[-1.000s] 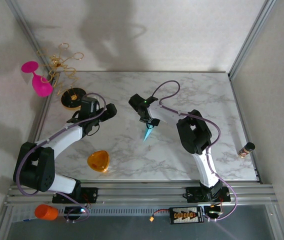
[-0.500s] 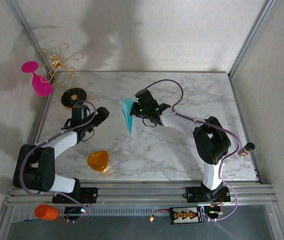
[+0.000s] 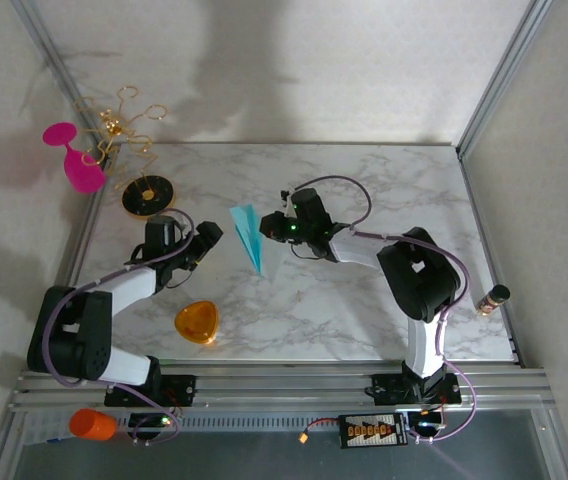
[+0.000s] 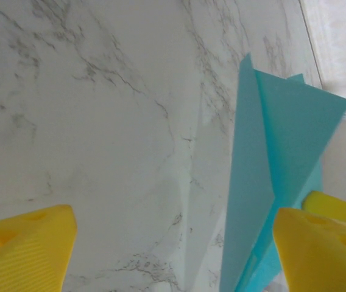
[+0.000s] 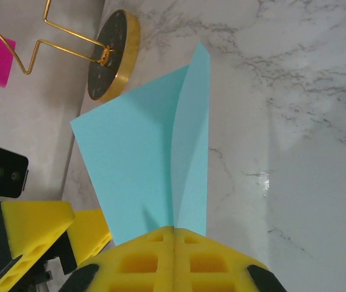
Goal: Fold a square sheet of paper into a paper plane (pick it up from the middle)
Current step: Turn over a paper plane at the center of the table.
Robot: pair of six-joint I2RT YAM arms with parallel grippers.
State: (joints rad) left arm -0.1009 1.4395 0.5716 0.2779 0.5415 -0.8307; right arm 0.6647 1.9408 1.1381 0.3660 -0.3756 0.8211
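The slim teal-cyan folded paper plane [image 3: 248,232] hangs above the white marble table [image 3: 344,310]. It is to the right of the black round base with the gold wire stand [image 3: 147,196], and slightly nearer the arm bases than that base. The right gripper [image 5: 174,234] has its yellow fingers pressed together on the plane's folded edge, and the wings fan out past the fingertips toward the black base. The left gripper [image 3: 211,236] sits between the black base and the plane, jaws standing wide apart. In its wrist view the plane's sheet lies just beside one yellow finger [image 4: 319,255]; I cannot tell whether they touch. The orange rounded-triangle piece [image 3: 196,322] lies on the table nearer the arm bases than the black base, well apart from the plane
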